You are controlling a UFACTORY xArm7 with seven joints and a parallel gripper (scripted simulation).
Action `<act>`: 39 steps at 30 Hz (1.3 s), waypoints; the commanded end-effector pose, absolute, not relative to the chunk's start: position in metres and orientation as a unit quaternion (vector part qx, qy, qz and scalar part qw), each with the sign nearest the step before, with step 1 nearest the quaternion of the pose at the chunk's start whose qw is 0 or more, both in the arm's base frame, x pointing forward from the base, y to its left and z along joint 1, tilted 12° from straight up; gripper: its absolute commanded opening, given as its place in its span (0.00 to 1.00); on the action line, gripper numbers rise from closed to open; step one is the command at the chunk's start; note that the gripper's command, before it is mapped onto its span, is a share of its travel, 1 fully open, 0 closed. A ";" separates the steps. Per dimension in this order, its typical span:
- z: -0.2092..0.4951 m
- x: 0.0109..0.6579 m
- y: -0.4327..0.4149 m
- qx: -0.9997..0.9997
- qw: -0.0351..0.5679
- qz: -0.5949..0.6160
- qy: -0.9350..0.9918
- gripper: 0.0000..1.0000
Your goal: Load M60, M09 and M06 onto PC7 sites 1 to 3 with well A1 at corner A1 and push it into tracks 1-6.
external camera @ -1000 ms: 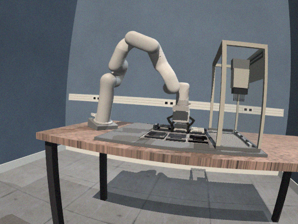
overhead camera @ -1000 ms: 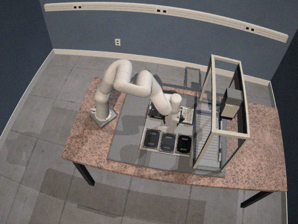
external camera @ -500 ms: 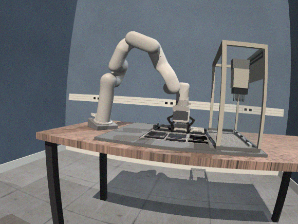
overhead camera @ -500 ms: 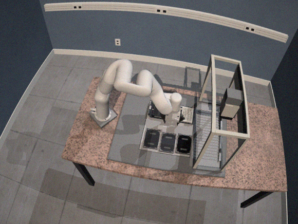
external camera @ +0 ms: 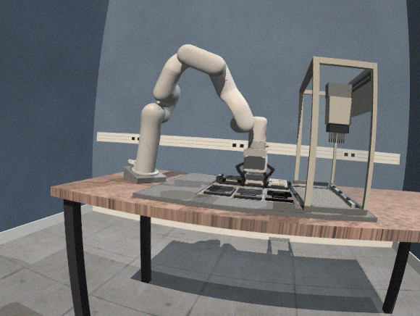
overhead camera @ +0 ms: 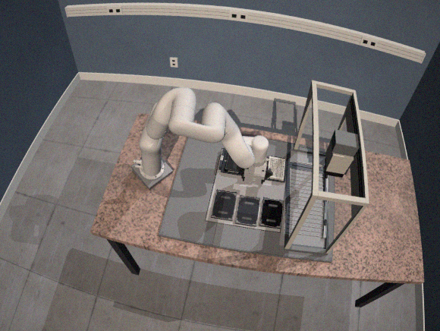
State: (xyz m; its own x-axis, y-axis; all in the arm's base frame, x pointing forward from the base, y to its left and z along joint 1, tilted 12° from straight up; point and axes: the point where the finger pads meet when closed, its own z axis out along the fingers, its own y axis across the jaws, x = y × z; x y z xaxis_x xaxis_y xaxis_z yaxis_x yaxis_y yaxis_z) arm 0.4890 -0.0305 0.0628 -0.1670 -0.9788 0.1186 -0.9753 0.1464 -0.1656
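Carrier PC7 (overhead camera: pixel 244 210) lies long axis parallel to the rails; gripper (external camera: pixel 254 179) spread wide, empty, hiding the middle nest.

A robot arm (external camera: pixel 203 61) is being shown as smooth off-white rounded tubes, on a grey square base plate (external camera: pixel 127 177), ending in a grey boxy gripper (external camera: pixel 254 177) with black fingers (external camera: pixel 270 170).
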 end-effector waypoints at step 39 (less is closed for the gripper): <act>0.062 0.493 -0.012 -0.645 0.010 -0.103 0.757 1.00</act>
